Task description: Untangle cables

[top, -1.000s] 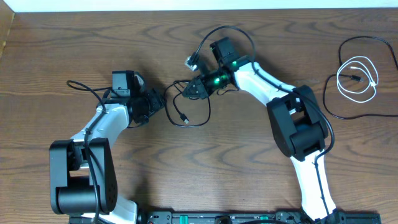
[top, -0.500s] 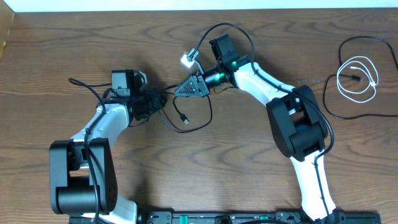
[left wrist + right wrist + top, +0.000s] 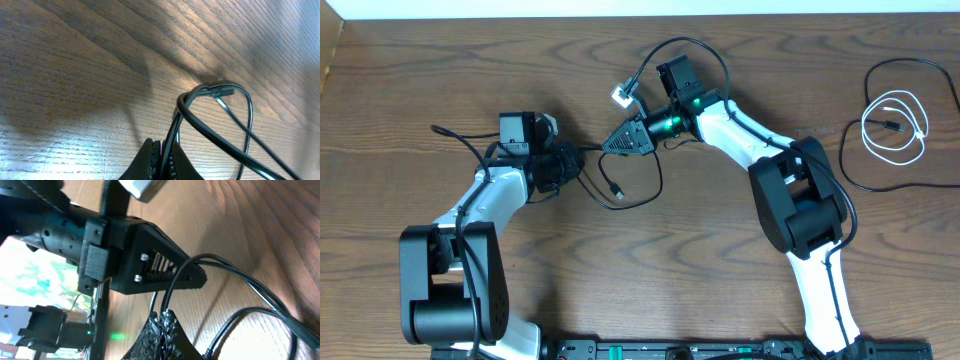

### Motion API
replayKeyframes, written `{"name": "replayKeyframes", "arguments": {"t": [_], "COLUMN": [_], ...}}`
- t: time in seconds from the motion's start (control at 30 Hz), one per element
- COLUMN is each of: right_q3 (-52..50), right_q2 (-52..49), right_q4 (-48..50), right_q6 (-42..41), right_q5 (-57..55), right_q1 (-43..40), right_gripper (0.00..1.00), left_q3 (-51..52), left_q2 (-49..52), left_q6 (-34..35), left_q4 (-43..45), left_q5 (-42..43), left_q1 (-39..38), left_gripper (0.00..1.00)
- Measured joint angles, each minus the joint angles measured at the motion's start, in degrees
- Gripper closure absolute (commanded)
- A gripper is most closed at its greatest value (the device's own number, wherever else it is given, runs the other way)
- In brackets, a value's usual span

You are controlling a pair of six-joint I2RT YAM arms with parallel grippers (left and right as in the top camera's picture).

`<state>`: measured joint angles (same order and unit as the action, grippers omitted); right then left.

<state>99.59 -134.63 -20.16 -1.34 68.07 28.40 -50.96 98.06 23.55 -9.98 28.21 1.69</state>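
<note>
**While the left gripper pinches the black cable, the loop waits to be drawn out**

Since your left gripper point(image 3: 580, 158), but not your right gripper point(image 3: 607, 146), is clamped shut on the black cable point(image 3: 220, 90) at mid-table, you look to be at the pulling-apart step. The slack hangs in a loop just below them, plug end inside it. Next, ease the arms apart slowly so the plug slips free rather than snagging. The white cable point(image 3: 923, 130) lies coiled at the far right, well apart. You have no readable brand or label anywhere.
</note>
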Motion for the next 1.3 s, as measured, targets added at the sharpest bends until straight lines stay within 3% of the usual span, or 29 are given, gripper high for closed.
{"name": "replayKeyframes", "arguments": {"t": [0.4,0.47,0.67,1.3], "right_q3": [0.0,0.0,0.0,-1.1], "right_q2": [0.0,0.0,0.0,0.0], "right_q4": [-7.9,-8.0,-8.5,-9.2], "right_q6": [2.0,2.1,2.9,5.5], "right_q5": [-10.4,-11.6,-13.6,-13.4], "right_q1": [3.7,4.4,5.0,4.8], "right_gripper": [0.98,0.88,0.73,0.73], "left_q3": [0.0,0.0,0.0,0.0], "left_q2": [0.0,0.0,0.0,0.0], "left_q6": [0.0,0.0,0.0,0.0], "left_q4": [0.2,0.2,0.2,0.3], "left_q5": [0.0,0.0,0.0,0.4], "left_q1": [0.0,0.0,0.0,0.0], "left_gripper": [0.92,0.92,0.92,0.92]}}
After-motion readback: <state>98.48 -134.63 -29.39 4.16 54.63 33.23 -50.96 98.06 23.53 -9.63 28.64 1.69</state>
